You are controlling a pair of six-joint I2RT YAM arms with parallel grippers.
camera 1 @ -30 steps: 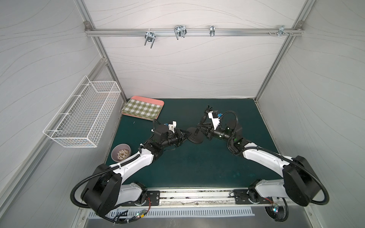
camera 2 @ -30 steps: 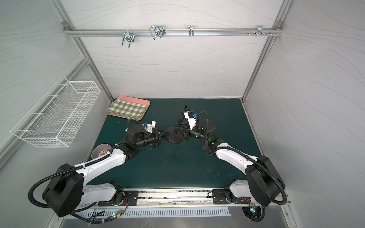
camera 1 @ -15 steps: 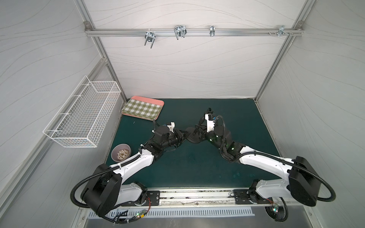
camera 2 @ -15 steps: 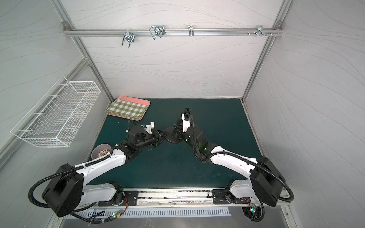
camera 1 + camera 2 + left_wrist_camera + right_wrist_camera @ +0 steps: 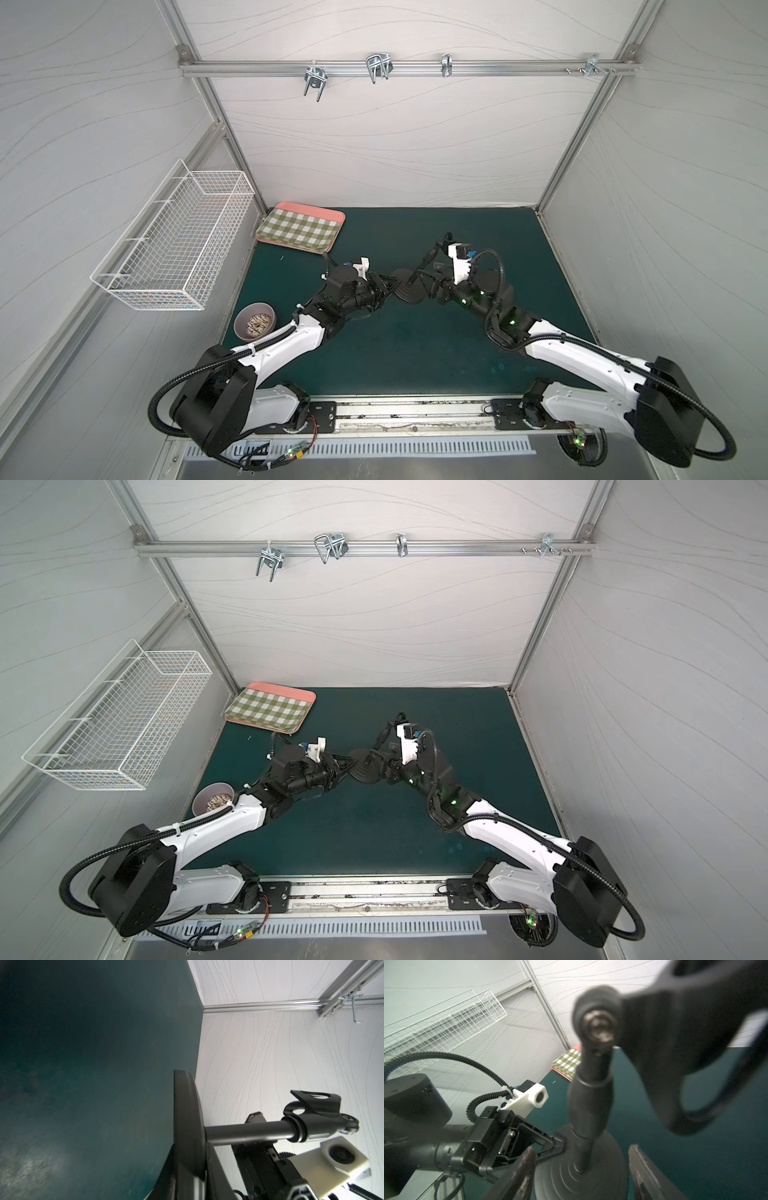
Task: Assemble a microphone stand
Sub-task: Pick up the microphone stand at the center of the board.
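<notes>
The rod [image 5: 423, 266] stands in the base [image 5: 409, 291], between left claw [image 5: 391, 285] and right claw [image 5: 434, 285].

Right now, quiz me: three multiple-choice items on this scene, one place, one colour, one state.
1. Where is the tray?
A. far left corner of the mat
B. near right corner of the mat
C. middle of the mat

2. What colour is the basket?
A. white
B. red
C. black

3. The right gripper, at the rod standing in the base, is:
A. shut on the rod
B. open, a finger on each side of the rod
C. shut on the tray

Key:
1 A, it lies where the back and left walls meet.
2 A, it is white wire, hung on the left wall.
3 B, the right wrist view shows a gap between each finger and the rod.
</notes>
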